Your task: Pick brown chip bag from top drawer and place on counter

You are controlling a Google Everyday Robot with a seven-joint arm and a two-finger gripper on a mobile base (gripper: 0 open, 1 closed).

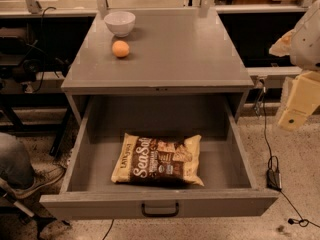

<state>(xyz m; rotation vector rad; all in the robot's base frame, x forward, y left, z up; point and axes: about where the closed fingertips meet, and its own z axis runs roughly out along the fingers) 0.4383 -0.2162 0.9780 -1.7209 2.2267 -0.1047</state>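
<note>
In the single camera view there is one top drawer [100, 205], grey metal, and it stands fully open toward the camera, with one small black handle [160, 210] in the middle of its front panel. Inside this drawer lies one brown chip bag [159, 160], flat on the drawer floor, close to the front panel and about in the middle between the two side walls; its white "Sea Salt" script faces up, and it touches neither side wall. Directly above and behind the drawer is the counter [185, 49], the grey top of the cabinet. On the counter, over the drawer's left rear part, stand two things: one white bowl [119, 23] at the far edge and one orange [120, 49] just in front of it, not touching it. The one gripper [299, 101], cream-yellow, hangs in the air to the right of the drawer, outside its right wall and higher than the drawer, holding nothing that I can see; it is fully open. On the floor right of the drawer lies one black power adapter [273, 180] with a cable. Left of the drawer, one shoe [42, 179] of a person shows.
</note>
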